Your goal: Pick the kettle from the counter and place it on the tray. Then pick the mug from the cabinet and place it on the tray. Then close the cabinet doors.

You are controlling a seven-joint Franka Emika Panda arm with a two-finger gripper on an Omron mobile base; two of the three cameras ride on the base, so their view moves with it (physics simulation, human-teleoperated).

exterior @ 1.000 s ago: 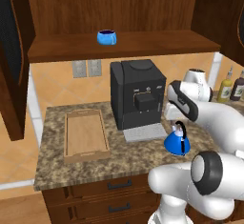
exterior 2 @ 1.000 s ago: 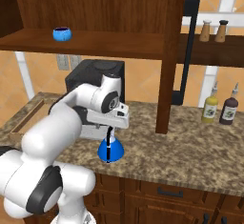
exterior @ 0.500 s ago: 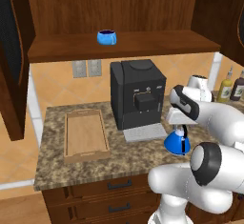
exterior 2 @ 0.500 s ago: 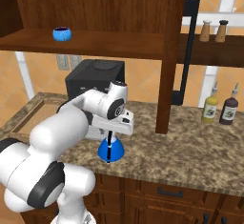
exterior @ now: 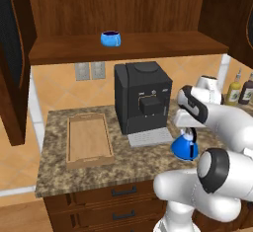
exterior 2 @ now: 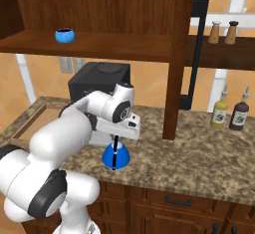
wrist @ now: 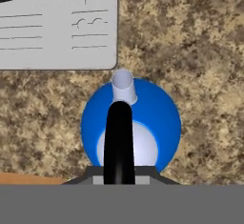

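The blue kettle (exterior: 185, 148) (exterior 2: 108, 157) (wrist: 157, 118) stands on the granite counter (exterior: 99, 174) (exterior 2: 199, 153) just right of the coffee machine. My gripper (exterior: 188, 135) (exterior 2: 116, 145) (wrist: 119, 175) reaches down from above and is shut on its black arched handle. The light-wood tray (exterior: 69, 142) (exterior 2: 26, 126) lies bare at the counter's left end. The blue mug (exterior: 110, 38) (exterior 2: 64, 35) sits on the shelf of the cabinet (exterior: 148, 46) (exterior 2: 124, 44). Both cabinet doors (exterior: 12, 53) (exterior 2: 196, 54) stand swung open.
A black coffee machine (exterior: 143, 102) (exterior 2: 97, 78) stands mid-counter between the tray and the kettle, its grey drip plate (wrist: 57, 27) close to the spout. Two bottles (exterior: 244, 88) (exterior 2: 229, 113) stand at the right. Shakers (exterior 2: 223, 31) sit on a side shelf.
The hand has come down over the kettle and the jaws have gone from wide open to shut on the handle. The kettle has barely moved.
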